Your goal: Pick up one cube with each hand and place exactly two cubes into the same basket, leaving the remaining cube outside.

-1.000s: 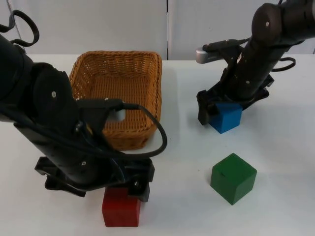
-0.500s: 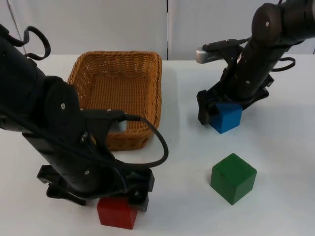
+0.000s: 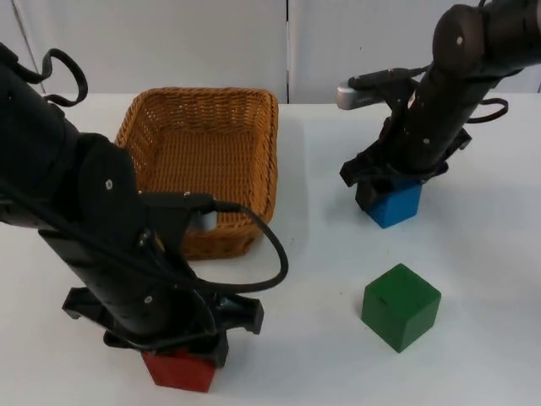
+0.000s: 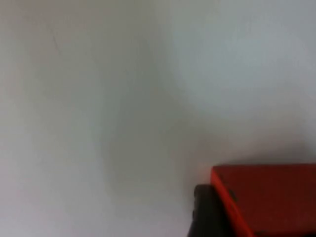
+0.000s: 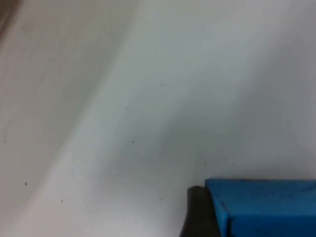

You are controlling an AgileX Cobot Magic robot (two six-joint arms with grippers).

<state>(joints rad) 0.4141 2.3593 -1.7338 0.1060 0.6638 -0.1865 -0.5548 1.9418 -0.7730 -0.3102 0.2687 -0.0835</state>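
Note:
A red cube (image 3: 177,372) sits at the table's near left edge, under my left gripper (image 3: 179,359), which is shut on it. In the left wrist view a black fingertip (image 4: 207,213) presses against the side of the red cube (image 4: 270,198). My right gripper (image 3: 390,188) is shut on a blue cube (image 3: 396,208) at the right of the table. The right wrist view has a fingertip (image 5: 200,215) tight against the blue cube (image 5: 266,205). A green cube (image 3: 401,306) rests free on the table, in front of the blue one.
A brown wicker basket (image 3: 203,100) stands at the back left with nothing inside; the left arm hides its near left corner. White table lies open between the basket and the blue cube.
The left gripper has closed on the red cube at the near edge. The right gripper's fingers have closed in on the blue cube, which shifted slightly right.

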